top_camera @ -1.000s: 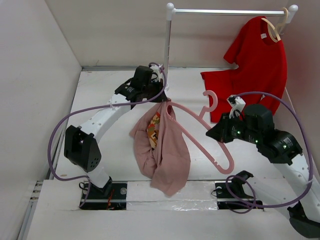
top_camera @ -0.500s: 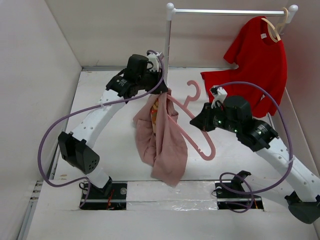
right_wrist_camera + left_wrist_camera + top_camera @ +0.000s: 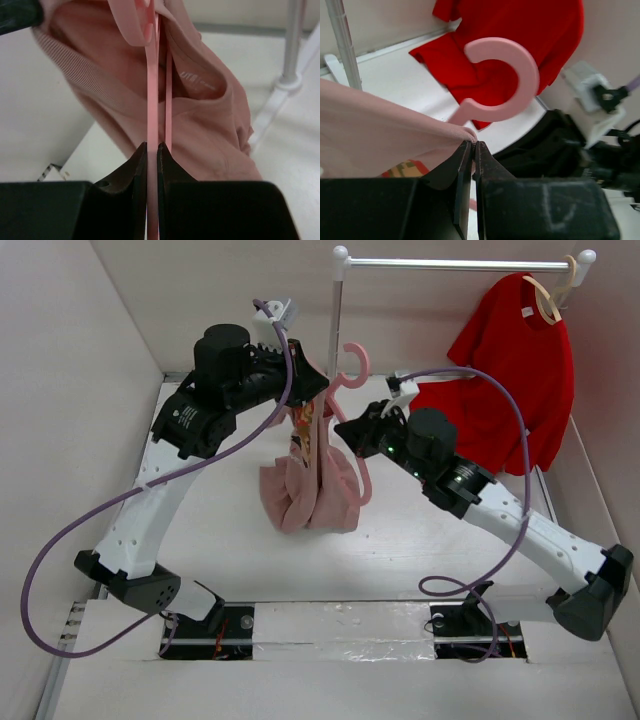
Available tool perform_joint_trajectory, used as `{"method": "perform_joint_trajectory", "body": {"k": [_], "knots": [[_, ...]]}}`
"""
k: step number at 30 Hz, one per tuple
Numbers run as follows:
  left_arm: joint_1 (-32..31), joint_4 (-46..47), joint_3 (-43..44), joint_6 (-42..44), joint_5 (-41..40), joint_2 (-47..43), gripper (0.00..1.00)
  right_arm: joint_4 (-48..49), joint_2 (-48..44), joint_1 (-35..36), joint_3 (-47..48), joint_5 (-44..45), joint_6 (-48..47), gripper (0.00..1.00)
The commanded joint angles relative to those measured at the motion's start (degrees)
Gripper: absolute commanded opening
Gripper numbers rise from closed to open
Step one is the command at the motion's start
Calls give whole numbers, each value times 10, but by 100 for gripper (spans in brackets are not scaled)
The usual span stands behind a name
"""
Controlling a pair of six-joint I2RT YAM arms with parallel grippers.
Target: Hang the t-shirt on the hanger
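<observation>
The dusty-pink t-shirt hangs bunched from my left gripper, which is shut on a fold of its fabric high above the table; its lower part rests on the table. The cartoon graphic shows on a fold. The pink hanger stands upright with its hook beside the rack pole; its arm runs down inside the shirt's neck opening. My right gripper is shut on the hanger's thin arm. The hook shows just beyond my left fingertips.
A white clothes rack stands at the back with its pole right behind the hanger hook. A bright red t-shirt hangs from a beige wooden hanger at the rack's right end. White walls close in on the left and back.
Both arms rose and moved toward the back. The shirt was lifted higher and the hanger swung from slanting to upright, its arm now inside the shirt's neck.
</observation>
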Motion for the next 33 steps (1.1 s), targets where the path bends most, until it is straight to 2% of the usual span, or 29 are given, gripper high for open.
{"method": "perform_joint_trajectory", "body": {"k": [1, 3, 6, 8, 10, 13, 15, 16, 19, 20, 22, 27, 30, 33], "knots": [[-5, 42, 27, -12, 43, -42, 0, 192, 48, 19, 38, 28, -28, 0], [-5, 41, 28, -12, 49, -50, 0, 221, 73, 41, 72, 37, -48, 0], [-5, 35, 37, -9, 56, -62, 0, 260, 59, 55, 90, 54, -81, 0], [-5, 40, 41, -9, 69, -68, 0, 274, 43, 55, 91, 17, -76, 0], [-5, 44, 41, -10, 86, -68, 0, 266, 74, 66, 106, -23, -69, 0], [-5, 32, 44, -11, 71, -68, 1, 271, 87, 71, 83, -17, -38, 0], [-5, 15, 41, -13, 29, -78, 16, 308, 49, 71, 60, 10, -22, 0], [-5, 11, 40, -11, 6, -85, 32, 308, 37, 71, 55, 21, -22, 0], [-5, 0, 56, -9, -81, -96, 54, 300, -2, 71, 46, 54, -34, 0], [-5, -1, 69, -12, -103, -98, 58, 297, -17, 71, 41, 63, -37, 0], [-5, 3, 78, -18, -171, -101, 64, 295, -28, 71, 35, 71, -37, 0], [8, 44, 63, -48, -255, -115, 65, 294, -75, 71, 4, 102, -38, 0], [24, 27, 65, -84, -277, -103, 65, 294, -101, 71, -9, 111, -41, 0], [24, 35, 67, -95, -262, -81, 65, 293, -116, 71, -16, 113, -44, 0]]}}
